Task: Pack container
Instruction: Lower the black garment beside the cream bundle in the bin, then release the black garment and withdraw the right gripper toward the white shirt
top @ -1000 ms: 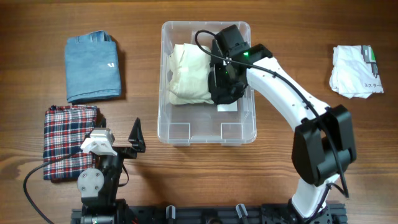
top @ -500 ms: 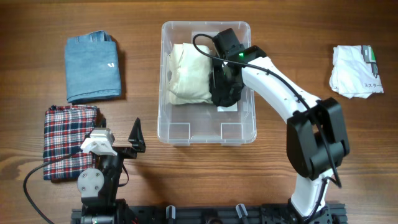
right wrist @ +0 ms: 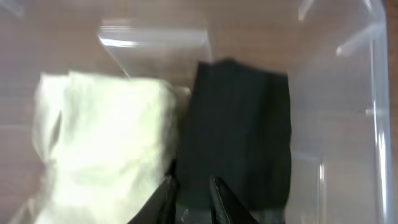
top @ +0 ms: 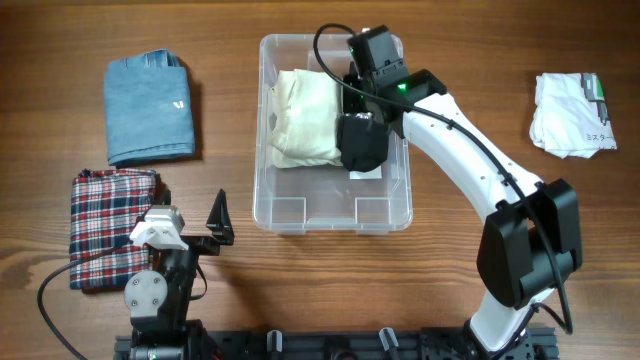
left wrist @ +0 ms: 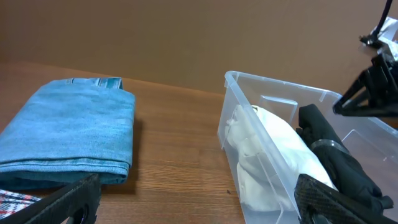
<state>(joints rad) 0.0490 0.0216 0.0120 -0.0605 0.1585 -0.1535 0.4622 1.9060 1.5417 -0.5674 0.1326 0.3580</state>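
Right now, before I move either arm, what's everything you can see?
tub: one, clear, centre of the table
cream cloth: one, cream, in the tub's left half
black cloth: one, black, in the tub beside the cream cloth, on its right
blue cloth: one, blue, folded, far left of the table
plaid cloth: one, red, white and navy check, near left, below the blue cloth
white bundle: one, white with a printed label, far right
table: one, brown wood, under everything
left hand: one, black, open, near left beside the plaid cloth
right hand: one, black, over the black cloth in the tub; open or shut unclear
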